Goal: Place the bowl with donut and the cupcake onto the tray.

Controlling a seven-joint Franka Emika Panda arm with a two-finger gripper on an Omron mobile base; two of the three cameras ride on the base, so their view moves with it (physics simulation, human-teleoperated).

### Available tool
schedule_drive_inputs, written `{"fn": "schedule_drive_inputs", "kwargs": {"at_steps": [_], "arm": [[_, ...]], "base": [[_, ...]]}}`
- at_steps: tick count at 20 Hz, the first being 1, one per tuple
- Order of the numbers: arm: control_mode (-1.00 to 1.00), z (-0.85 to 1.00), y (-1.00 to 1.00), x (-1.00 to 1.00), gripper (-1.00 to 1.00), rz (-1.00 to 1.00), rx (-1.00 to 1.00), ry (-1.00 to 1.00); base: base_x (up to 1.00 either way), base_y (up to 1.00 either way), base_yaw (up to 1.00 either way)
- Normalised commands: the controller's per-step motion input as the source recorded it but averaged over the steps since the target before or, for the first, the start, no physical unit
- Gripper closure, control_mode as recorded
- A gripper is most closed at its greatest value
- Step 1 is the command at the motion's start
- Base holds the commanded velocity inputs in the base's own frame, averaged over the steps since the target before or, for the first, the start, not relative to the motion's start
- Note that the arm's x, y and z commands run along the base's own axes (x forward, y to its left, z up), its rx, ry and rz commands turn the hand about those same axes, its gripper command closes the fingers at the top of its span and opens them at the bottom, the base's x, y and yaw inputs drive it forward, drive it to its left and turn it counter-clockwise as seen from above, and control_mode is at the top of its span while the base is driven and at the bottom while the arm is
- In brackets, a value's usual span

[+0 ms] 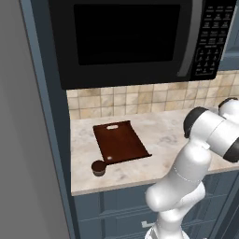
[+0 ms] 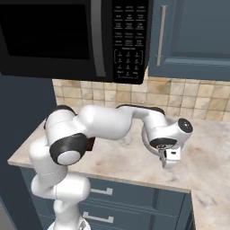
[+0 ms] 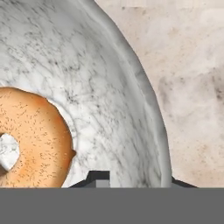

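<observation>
Donut inside bowl fills hand view; cupcake beside tray.

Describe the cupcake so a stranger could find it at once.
Start at the black microwave and drop to the marble counter below it. On it lies the dark reddish-brown tray; the cupcake sits just off its near left corner, small, round and dark brown.

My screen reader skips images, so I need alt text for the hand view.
Close up, a glossy grey-white marbled bowl holds an orange-tan ring donut at the lower left. The bowl's rim curves down the right, with beige stone counter beyond it; the hand's two dark fingertips sit either side of the rim at the bottom.
</observation>
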Motion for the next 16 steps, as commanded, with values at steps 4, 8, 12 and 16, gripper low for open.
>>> {"fn": "schedule_drive_inputs", "kwargs": {"at_steps": [4, 8, 12, 16], "arm": [[-1.00, 0.61, 0.25, -0.02, 1.00, 0.22, -0.07, -0.09], [-1.00, 0.58, 0.28, -0.01, 1.00, 0.33, -0.17, -0.03], [-1.00, 0.49, 0.31, -0.02, 1.00, 0.32, -0.18, -0.03], [-1.00, 0.07, 0.36, -0.18, 1.00, 0.24, -0.20, -0.03]], "base": [[0.00, 0.00, 0.00], [0.00, 0.00, 0.00], [0.00, 0.00, 0.00], [0.00, 0.00, 0.00]]}}
